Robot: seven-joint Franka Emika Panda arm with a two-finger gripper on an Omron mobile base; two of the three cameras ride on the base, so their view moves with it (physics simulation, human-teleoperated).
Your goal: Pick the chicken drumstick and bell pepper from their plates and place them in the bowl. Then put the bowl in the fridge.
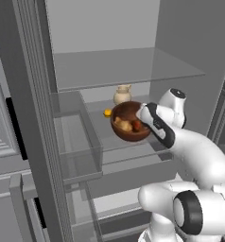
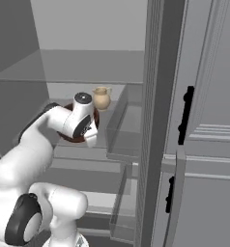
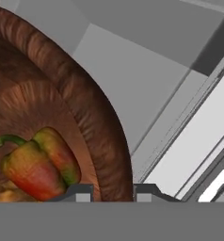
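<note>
The reddish-brown wooden bowl (image 1: pixel 126 113) hangs tilted inside the open fridge (image 1: pixel 128 71), just above a glass shelf. My gripper (image 1: pixel 143 113) is shut on its right rim. In the hand view my gripper (image 3: pixel 113 193) has the bowl (image 3: pixel 85 117) wall between its two tips. The bell pepper (image 3: pixel 36 167), red-green with a green stem, lies in the bowl, and a tan edge of the chicken drumstick (image 3: pixel 3 195) shows beside it. Both also show in the left base view, the chicken drumstick (image 1: pixel 123 125) left of the bell pepper (image 1: pixel 136 125). My hand hides most of the bowl (image 2: pixel 76 140) in the right base view. The plates are out of view.
A beige jug (image 1: pixel 122 94) (image 2: pixel 101 98) stands on the shelf right behind the bowl, and a small yellow thing (image 1: pixel 107 113) lies to its left. A clear drawer (image 1: pixel 79 151) juts out at the left, and another glass shelf (image 1: pixel 133 66) lies above. The fridge's side wall (image 2: pixel 158 120) is close on the right.
</note>
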